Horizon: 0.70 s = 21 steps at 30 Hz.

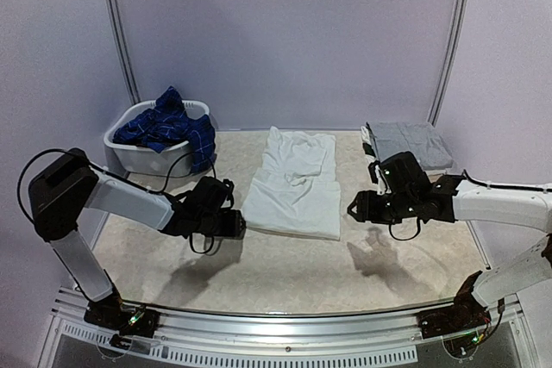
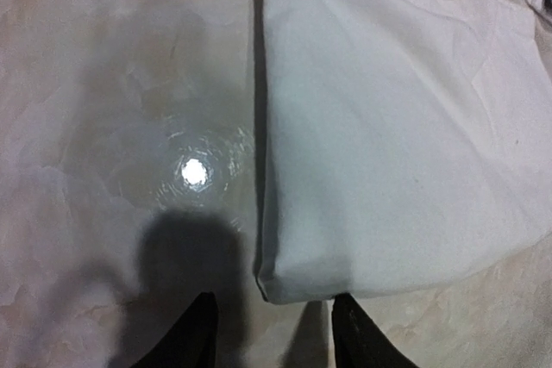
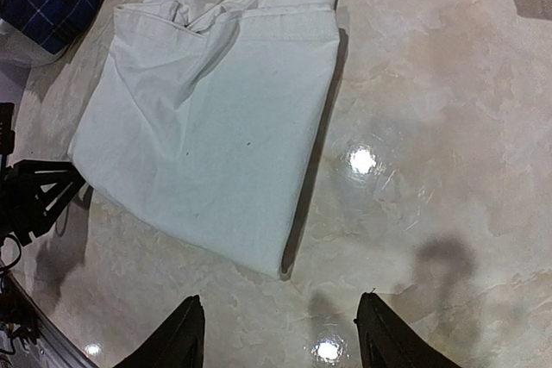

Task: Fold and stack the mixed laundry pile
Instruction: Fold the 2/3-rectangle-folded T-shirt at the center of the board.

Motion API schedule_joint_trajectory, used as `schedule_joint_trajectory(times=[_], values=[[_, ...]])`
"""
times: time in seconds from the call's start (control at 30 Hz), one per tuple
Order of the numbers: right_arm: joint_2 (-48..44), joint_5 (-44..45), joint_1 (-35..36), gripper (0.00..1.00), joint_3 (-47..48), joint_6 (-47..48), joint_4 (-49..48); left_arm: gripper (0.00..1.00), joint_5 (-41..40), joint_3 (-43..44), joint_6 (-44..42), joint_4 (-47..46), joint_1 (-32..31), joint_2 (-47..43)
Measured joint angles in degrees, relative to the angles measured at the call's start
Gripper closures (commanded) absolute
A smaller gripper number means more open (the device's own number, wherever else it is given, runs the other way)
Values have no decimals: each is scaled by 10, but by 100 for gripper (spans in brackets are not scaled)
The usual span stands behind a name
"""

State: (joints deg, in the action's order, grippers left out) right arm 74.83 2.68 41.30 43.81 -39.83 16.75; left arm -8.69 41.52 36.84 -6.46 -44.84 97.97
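A white shirt lies partly folded in the middle of the table. My left gripper [image 1: 235, 223] sits at its near-left corner. In the left wrist view the left gripper [image 2: 274, 338] is open, and the corner of the white shirt [image 2: 388, 144] lies just ahead of its fingertips, ungripped. My right gripper [image 1: 355, 207] hovers to the right of the white shirt. In the right wrist view the right gripper [image 3: 278, 338] is open and empty above bare table, a little short of the near-right corner of the white shirt. A navy plaid shirt [image 1: 164, 127] is heaped in the basket.
The white plastic basket [image 1: 129, 151] stands at the back left, the plaid shirt spilling over its rim. A folded grey garment [image 1: 412, 142] lies at the back right. Metal rail runs along the near table edge [image 1: 276, 321]. Upright poles stand behind.
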Motion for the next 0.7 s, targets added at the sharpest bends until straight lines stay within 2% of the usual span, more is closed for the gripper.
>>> schedule_joint_trajectory(times=[0.23,0.33,0.43,0.53,0.6,0.7], values=[[0,0,0,39,-19,0,-6,88,5,-3,14,-7,0,4],[0,-4,0,39,-23,0,-14,87,3,-12,21,-11,-1,2],[-2,-9,1,39,-32,-3,-25,77,-2,-23,25,-5,-3,-12],[-4,-24,7,39,-47,-9,-41,54,-12,-30,31,8,-8,-33],[-4,-32,12,39,-53,-14,-49,42,-18,-30,34,12,-10,-44],[0,-38,19,39,-56,-20,-62,35,-25,-30,37,12,-12,-52]])
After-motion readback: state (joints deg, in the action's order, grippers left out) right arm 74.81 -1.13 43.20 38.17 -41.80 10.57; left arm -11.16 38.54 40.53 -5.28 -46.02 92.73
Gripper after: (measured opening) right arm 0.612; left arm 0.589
